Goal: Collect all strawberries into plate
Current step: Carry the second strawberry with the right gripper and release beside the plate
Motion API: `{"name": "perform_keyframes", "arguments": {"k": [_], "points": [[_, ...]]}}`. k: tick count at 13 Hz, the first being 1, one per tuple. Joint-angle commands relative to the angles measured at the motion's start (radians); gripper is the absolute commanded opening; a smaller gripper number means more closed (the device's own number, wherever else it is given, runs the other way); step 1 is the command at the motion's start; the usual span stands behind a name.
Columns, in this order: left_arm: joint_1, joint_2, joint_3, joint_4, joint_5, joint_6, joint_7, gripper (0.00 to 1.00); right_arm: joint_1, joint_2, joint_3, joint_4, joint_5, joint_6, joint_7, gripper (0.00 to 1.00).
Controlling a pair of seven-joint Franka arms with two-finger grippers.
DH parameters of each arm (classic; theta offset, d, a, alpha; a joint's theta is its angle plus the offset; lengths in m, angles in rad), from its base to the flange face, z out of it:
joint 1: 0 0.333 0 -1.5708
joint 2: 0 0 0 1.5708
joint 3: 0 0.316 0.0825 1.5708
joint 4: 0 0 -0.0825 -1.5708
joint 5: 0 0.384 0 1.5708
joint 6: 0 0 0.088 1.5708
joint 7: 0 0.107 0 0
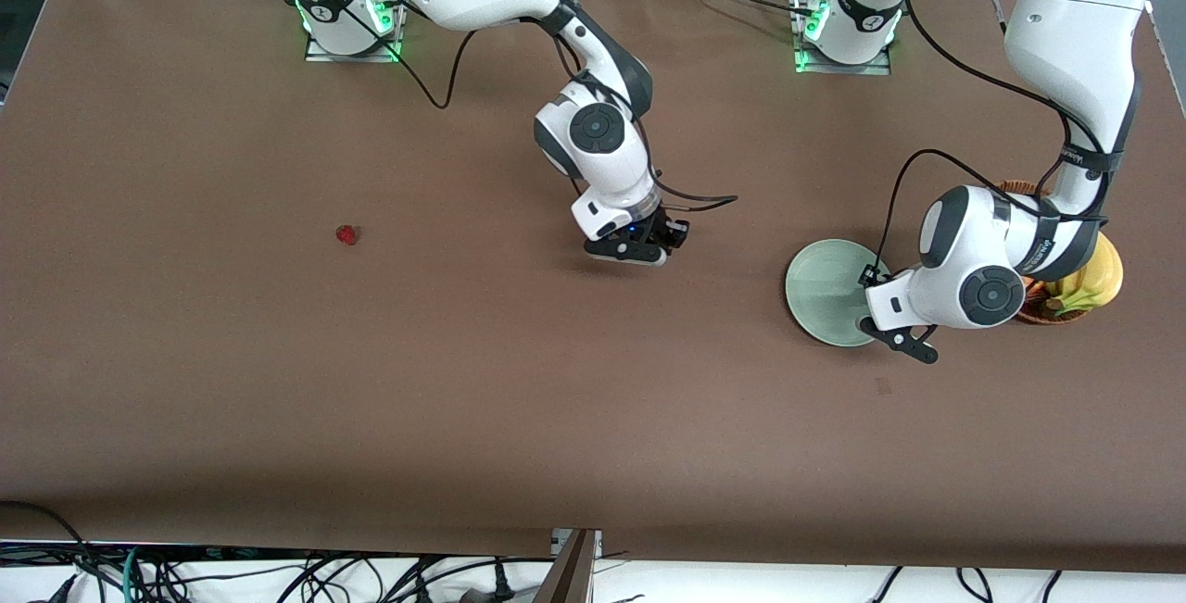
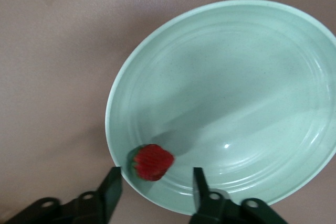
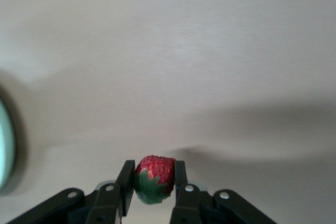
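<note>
The left claw [image 2: 155,182] hangs over the plate's [image 1: 815,293] edge at the middle right of the front view. Its fingers [image 2: 111,187] are spread apart with nothing between them. In the left wrist view a strawberry [image 2: 152,162] sits in the plate, just inside the rim [image 2: 113,124], low in that frame, clear of both fingers. In the front view this berry is hidden by the arm.

The right claw [image 3: 152,184] is pinching a second strawberry [image 3: 155,177] between its fingertips, red body up and green cap down as the right wrist view shows it. In the front view the right claw [image 1: 639,246] hovers over bare worktop [image 1: 556,399] near the centre of the frame, between the plate and the loose berry. A sliver of the plate shows at the left edge of the right wrist view.

The third strawberry [image 1: 347,234] lies alone on the worktop at the middle left of the front view, toward the right arm's end, well apart from the plate.

At the right edge of the front view, just beside the plate and partly hidden by the left arm, stands a basket [image 1: 1042,314] with a banana [image 1: 1098,283] in it.
</note>
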Motion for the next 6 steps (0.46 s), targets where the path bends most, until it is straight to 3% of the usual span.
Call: {"name": "perform_keyframes", "arguments": {"k": [1,4,5,6], "points": [[0.007,-0.037,-0.01,0.004,-0.002,-0.023,0.004,1.0,0.013,0.066,-0.011,0.059,0.007,0.118,0.011,0.14],[0.005,-0.057,-0.026,0.009,-0.004,-0.034,0.002,1.0,0.036,0.102,-0.011,0.074,0.007,0.222,0.011,0.18],[0.005,-0.069,-0.036,0.01,-0.017,-0.038,-0.004,1.0,0.042,0.112,-0.011,0.083,0.007,0.244,0.012,0.31],[-0.001,-0.081,-0.039,0.01,-0.052,-0.048,-0.03,1.0,0.042,0.113,-0.011,0.086,0.006,0.25,0.012,0.99]]}}
